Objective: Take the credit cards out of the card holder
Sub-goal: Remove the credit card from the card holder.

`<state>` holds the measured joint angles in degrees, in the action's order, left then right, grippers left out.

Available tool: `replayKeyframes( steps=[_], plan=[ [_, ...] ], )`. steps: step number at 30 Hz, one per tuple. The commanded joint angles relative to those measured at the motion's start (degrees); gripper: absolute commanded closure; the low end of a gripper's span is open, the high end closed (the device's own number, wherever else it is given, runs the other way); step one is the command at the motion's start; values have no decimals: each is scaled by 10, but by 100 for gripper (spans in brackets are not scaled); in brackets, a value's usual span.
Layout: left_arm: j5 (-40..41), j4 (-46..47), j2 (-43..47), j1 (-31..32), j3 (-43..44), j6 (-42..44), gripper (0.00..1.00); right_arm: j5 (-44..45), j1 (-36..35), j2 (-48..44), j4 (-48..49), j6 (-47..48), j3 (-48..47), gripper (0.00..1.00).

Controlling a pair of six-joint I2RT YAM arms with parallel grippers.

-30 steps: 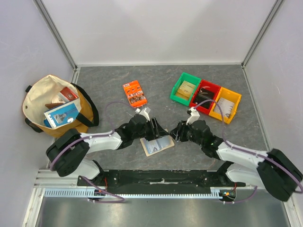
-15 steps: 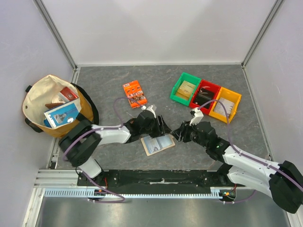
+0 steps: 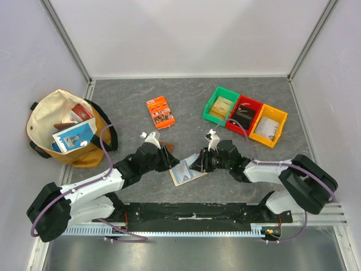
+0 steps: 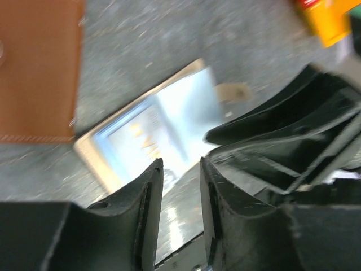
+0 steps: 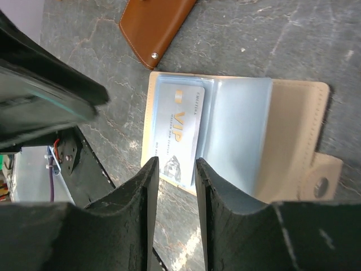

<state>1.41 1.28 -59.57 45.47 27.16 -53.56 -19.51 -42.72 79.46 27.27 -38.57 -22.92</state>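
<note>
The beige card holder (image 5: pixel 293 130) lies open on the grey table, pale blue lining up, snap tab to the right; the top view shows it (image 3: pixel 184 174) between the two arms. One of the credit cards (image 5: pixel 181 132), pale with gold "VIP" lettering, sits in the holder's left pocket. My right gripper (image 5: pixel 176 169) hovers just above the holder's near edge by that card, open and empty. My left gripper (image 4: pixel 180 169) stands open over the table just off the blurred holder (image 4: pixel 152 127), also empty. In the top view the left gripper (image 3: pixel 168 159) and right gripper (image 3: pixel 198 162) face each other across the holder.
A brown wallet (image 5: pixel 155 22) lies just beyond the holder, under the left gripper in the top view. A canvas bag (image 3: pixel 65 127) full of items stands at far left. An orange packet (image 3: pixel 160 112) and green (image 3: pixel 221 105), red (image 3: pixel 245 115) and yellow (image 3: pixel 269 125) bins sit behind.
The left gripper has pulled back to the left, off the holder. The right gripper has pushed left over the holder's right part. Both pairs of jaws have narrowed.
</note>
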Motion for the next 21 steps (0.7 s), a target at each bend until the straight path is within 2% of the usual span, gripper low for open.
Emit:
replayKeyframes(
  steps=[1,7,21],
  plan=[
    [1,-15,-2,1,-34,-4,65,-30,-4,44,67,-16,-34,62],
    [-26,21,-45,1,-40,-9,72,-44,-4,108,102,-29,-39,64],
    [-38,59,-115,1,-83,-50,89,-81,-4,195,194,-68,-20,71]
  ],
)
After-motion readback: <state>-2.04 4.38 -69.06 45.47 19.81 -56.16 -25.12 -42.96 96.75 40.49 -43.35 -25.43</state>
